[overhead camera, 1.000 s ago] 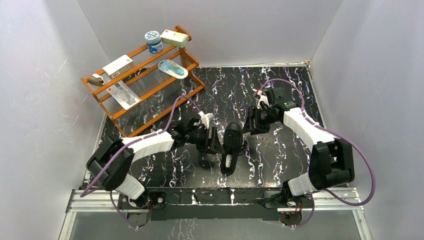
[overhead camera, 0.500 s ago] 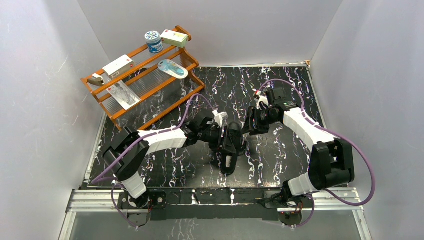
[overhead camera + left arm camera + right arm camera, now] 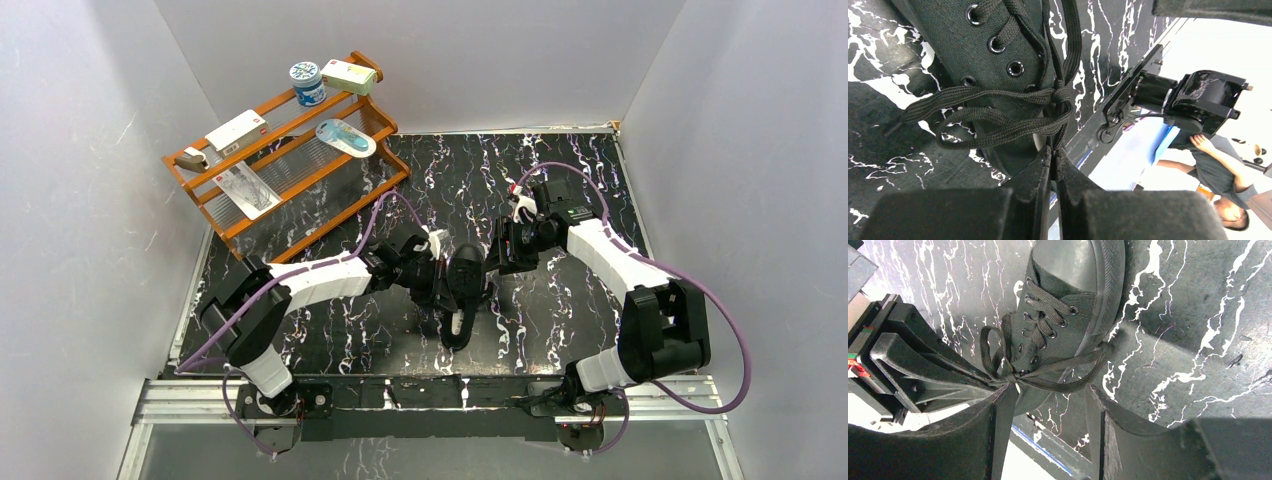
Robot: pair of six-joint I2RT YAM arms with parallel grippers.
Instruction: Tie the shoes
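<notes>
A small black sneaker [image 3: 462, 285] lies mid-table, toe away from the arm bases. Its thin black laces [image 3: 998, 95] form loose loops gathered at a crossing beside the eyelets. My left gripper [image 3: 1054, 150] is shut, its tips pinching the laces just below that crossing; from above, this left gripper [image 3: 445, 280] sits against the shoe's left side. My right gripper [image 3: 1048, 392] stands open on the shoe's other side, and a lace loop [image 3: 1068, 365] stretches across just beyond its fingertips without being held. The right gripper [image 3: 497, 258] hovers by the shoe's upper right.
A wooden rack [image 3: 290, 150] with boxes, a tub and packets stands at the back left. White walls enclose the black marbled tabletop [image 3: 560, 320]. A metal rail [image 3: 430, 395] runs along the near edge. A person [image 3: 1218, 170] is visible beyond the table.
The left arm has shifted slightly right beside the shoe and its gripper has shut on the laces. The right arm has barely moved and stays open.
</notes>
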